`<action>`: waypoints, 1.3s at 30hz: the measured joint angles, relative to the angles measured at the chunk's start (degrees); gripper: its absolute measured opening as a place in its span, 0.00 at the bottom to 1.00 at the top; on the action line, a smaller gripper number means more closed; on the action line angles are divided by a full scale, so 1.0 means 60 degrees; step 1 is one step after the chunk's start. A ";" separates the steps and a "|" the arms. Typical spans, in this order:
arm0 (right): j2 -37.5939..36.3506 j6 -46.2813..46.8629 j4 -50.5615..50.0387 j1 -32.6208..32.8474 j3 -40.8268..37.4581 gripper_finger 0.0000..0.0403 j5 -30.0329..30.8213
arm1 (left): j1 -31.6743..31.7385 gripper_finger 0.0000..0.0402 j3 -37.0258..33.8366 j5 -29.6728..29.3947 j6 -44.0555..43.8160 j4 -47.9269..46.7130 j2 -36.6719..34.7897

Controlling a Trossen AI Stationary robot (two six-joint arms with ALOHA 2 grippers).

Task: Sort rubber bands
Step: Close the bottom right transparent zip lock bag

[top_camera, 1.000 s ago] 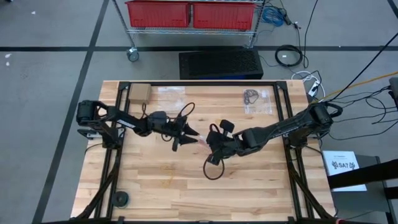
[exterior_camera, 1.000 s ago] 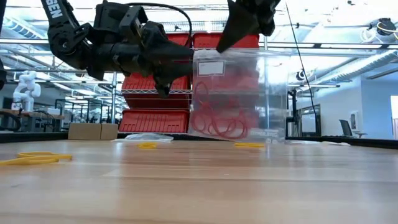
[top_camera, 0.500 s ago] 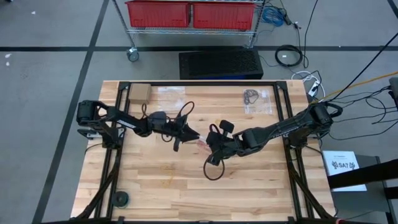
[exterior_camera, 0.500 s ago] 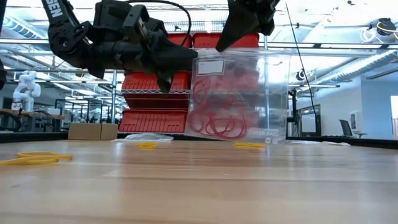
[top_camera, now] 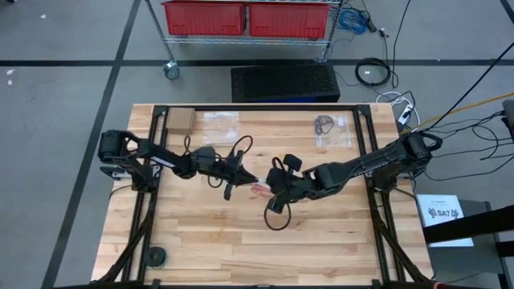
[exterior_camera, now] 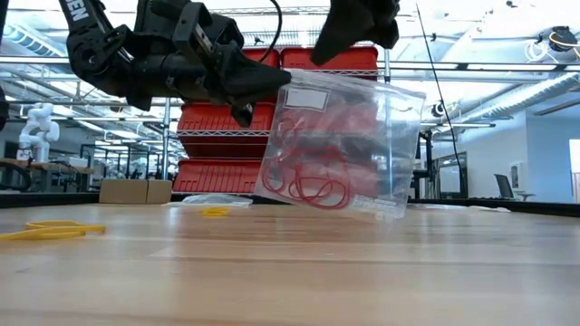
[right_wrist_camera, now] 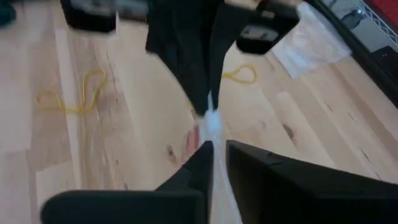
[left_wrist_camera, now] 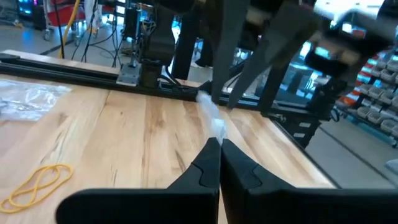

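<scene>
Above the middle of the wooden table (top_camera: 241, 241), a clear plastic bag (exterior_camera: 340, 145) hangs tilted, clear of the boards, with a tangle of red rubber bands (exterior_camera: 308, 177) inside it; the left gripper (top_camera: 246, 173) pinches the bag's top edge at 1 corner, its 2 fingers (left_wrist_camera: 211, 165) pressed together on the plastic; the right gripper (top_camera: 271, 186) sits partway along the bag's top edge, its fingers (right_wrist_camera: 202, 162) standing slightly apart with the bag's edge between them, and I cannot tell whether they grip it. On the table, in the low view, yellow rubber bands (exterior_camera: 50, 231) lie to the left of the bag and 1 small yellow loop (exterior_camera: 215, 212) lies behind it; in the high view a second clear bag (top_camera: 331, 128) holding dark bands rests well beyond the hanging bag, toward the table's far edge, and a small cardboard box (top_camera: 180, 120) sits near the far left corner; 2 red bins (top_camera: 249, 18) stand on a wire rack beyond the table.
</scene>
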 joint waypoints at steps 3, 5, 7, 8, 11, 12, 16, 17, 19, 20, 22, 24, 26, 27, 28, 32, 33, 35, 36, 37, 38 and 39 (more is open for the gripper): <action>-0.0146 -0.0042 0.0390 -0.0105 0.0000 0.15 -0.0219 | -0.0015 0.01 0.0003 -0.0030 0.0143 -0.0069 0.0000; -0.0163 -0.0128 0.0654 -0.0229 0.0004 0.20 -0.0608 | -0.0015 0.00 0.0002 -0.0033 0.0142 -0.0080 0.0000; -0.0153 -0.0204 0.0700 -0.0421 0.0004 0.24 -0.1043 | -0.0015 0.00 0.0004 -0.0035 0.0142 -0.0089 0.0000; -0.0099 -0.0229 0.0727 -0.0534 0.0004 0.26 -0.1222 | -0.0015 0.00 0.0002 -0.0035 0.0142 -0.0090 0.0000; -0.0043 -0.0270 0.0694 -0.0783 0.0004 0.32 -0.1479 | -0.0015 0.00 0.0002 -0.0035 0.0142 -0.0094 0.0000; -0.0045 -0.0286 0.0711 -0.0847 0.0004 0.33 -0.1489 | -0.0015 0.00 0.0003 -0.0035 0.0142 -0.0094 0.0000; -0.0058 -0.0426 0.0803 -0.1008 0.0004 0.34 -0.1877 | -0.0015 0.00 0.0002 -0.0036 0.0142 -0.0093 0.0000; -0.0052 -0.0433 0.0856 -0.1044 0.0004 0.33 -0.2062 | -0.0015 0.00 0.0001 -0.0043 0.0142 -0.0091 0.0000; 0.0022 -0.0396 0.0918 -0.1085 0.0007 0.31 -0.2263 | -0.0015 0.00 0.0002 -0.0057 0.0142 -0.0094 0.0000; 0.0057 -0.0388 0.0834 -0.1089 0.0005 0.31 -0.2266 | -0.0015 0.00 0.0000 -0.0064 0.0142 -0.0092 0.0000; 0.0113 -0.0385 0.0805 -0.1104 0.0000 0.29 -0.2264 | -0.0015 0.00 0.0003 -0.0064 0.0142 -0.0091 0.0000; 0.0117 -0.0356 0.0824 -0.1142 0.0000 0.28 -0.2263 | -0.0015 0.00 0.0000 -0.0078 0.0142 -0.0091 0.0000; 0.0145 -0.0330 0.0804 -0.1163 0.0000 0.27 -0.2259 | -0.0015 0.00 0.0000 -0.0099 0.0138 -0.0091 0.0000; 0.0164 -0.0328 0.0811 -0.1183 0.0000 0.27 -0.2259 | -0.0015 0.00 0.0001 -0.0104 0.0138 -0.0089 0.0000; 0.0172 -0.0328 0.0807 -0.1206 0.0000 0.26 -0.2259 | -0.0015 0.00 0.0000 -0.0104 0.0138 -0.0089 0.0000; 0.0172 -0.0456 0.0772 -0.1250 0.0000 0.20 -0.2262 | -0.0015 0.00 0.0000 -0.0121 0.0134 -0.0083 0.0000; 0.0172 -0.0541 0.0717 -0.1260 0.0000 0.17 -0.2266 | -0.0015 0.00 0.0000 -0.0158 0.0130 -0.0083 0.0000; 0.0172 -0.0652 0.0628 -0.1263 0.0000 0.12 -0.2266 | -0.0012 0.00 0.0000 -0.0259 0.0095 -0.0066 0.0000; 0.0172 -0.0670 0.0604 -0.1269 0.0000 0.10 -0.2263 | -0.0005 0.00 0.0000 -0.0323 0.0092 -0.0065 0.0000; 0.0172 -0.0696 0.0571 -0.1277 0.0000 0.07 -0.2262 | -0.0004 0.00 0.0000 -0.0376 0.0089 -0.0061 0.0000; 0.0172 -0.0730 0.0547 -0.1279 0.0000 0.04 -0.2262 | -0.0004 0.00 0.0000 -0.0418 0.0087 -0.0056 0.0001; 0.0172 -0.0761 0.0529 -0.1279 0.0000 0.03 -0.2262 | -0.0004 0.00 0.0000 -0.0437 0.0087 -0.0050 0.0004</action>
